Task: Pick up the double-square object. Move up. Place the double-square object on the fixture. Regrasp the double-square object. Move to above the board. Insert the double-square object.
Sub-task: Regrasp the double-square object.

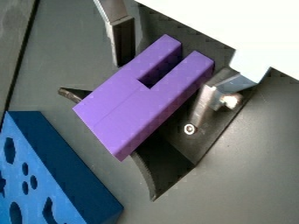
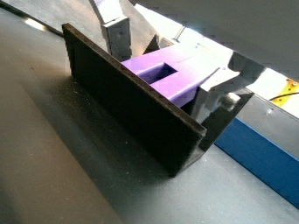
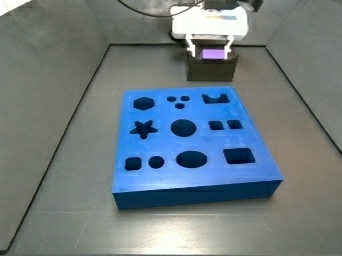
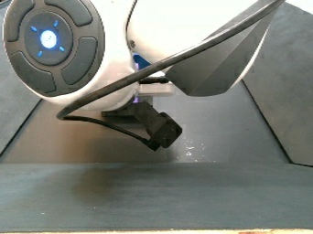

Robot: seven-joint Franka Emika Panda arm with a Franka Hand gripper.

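Both wrist views sit close at the gripper (image 1: 176,74), looking down its fingers onto the purple block (image 1: 142,96) resting in the fixture (image 2: 140,109), each from an opposite side; both catch a corner of the board (image 1: 47,179). A side view looks from high at the near end of the floor, taking in the whole board (image 3: 187,135) with the fixture (image 3: 211,70) beyond. The remaining side view is high and near, mostly blocked by the arm (image 4: 73,46).

Even, bright light; soft shadows; the gripper (image 1: 176,66) slightly blurred in wrist views.
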